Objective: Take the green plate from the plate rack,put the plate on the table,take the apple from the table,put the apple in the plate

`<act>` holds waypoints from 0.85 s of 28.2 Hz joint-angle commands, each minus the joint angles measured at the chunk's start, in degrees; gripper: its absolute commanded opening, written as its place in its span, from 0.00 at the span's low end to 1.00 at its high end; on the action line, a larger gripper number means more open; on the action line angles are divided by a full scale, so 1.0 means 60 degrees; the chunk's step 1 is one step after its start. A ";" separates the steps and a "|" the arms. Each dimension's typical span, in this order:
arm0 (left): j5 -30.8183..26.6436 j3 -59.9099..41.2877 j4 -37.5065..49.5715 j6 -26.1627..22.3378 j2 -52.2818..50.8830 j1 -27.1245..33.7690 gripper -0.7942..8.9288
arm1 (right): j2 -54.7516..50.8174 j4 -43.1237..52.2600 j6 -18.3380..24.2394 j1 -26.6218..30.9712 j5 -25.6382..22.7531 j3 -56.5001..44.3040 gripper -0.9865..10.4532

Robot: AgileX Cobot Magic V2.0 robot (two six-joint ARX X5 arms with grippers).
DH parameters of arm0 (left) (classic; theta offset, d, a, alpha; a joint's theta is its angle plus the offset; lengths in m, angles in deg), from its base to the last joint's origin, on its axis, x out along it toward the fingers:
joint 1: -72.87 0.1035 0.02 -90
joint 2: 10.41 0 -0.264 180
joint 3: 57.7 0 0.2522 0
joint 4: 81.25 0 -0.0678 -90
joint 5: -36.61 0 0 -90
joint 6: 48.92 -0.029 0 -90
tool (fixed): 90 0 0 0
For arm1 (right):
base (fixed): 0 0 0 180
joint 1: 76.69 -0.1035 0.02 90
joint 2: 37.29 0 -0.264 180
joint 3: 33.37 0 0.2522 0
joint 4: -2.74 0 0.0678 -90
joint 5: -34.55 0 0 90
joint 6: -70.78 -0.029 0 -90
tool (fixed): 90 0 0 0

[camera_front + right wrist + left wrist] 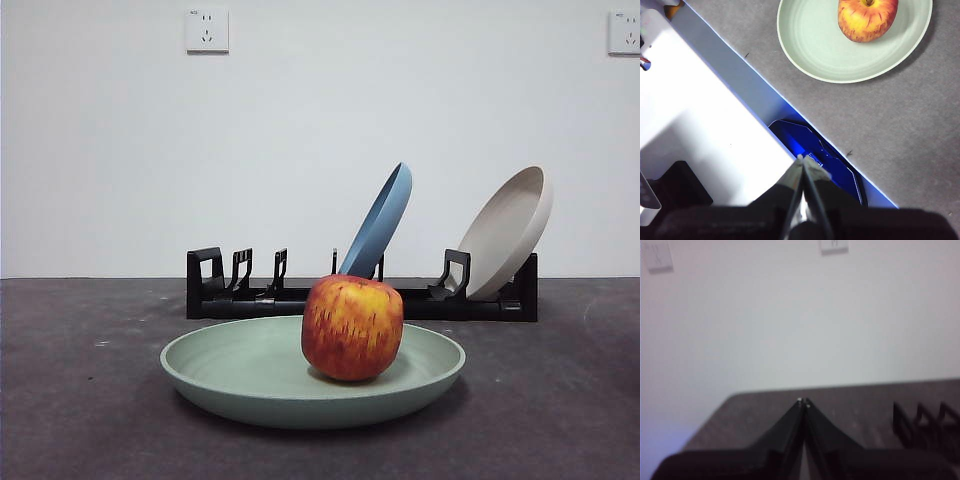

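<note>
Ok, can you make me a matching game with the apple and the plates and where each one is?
Things:
1. apple
2. green plate
3. blue plate
4. cream plate

Places:
A. leaning in the plate rack, near its middle
B. lying flat on the table
C. sitting in the green plate
D. leaning at the far end of the rack, by the picture's right side

Pairs: 1-C, 2-B, 3-A, 4-D
</note>
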 commanded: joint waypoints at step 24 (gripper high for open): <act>0.0171 -0.2594 -0.1501 0.2106 -0.1191 0.0025 0.08 | -0.0015 0.0015 -0.0073 -0.0022 -0.0007 -0.0018 0.09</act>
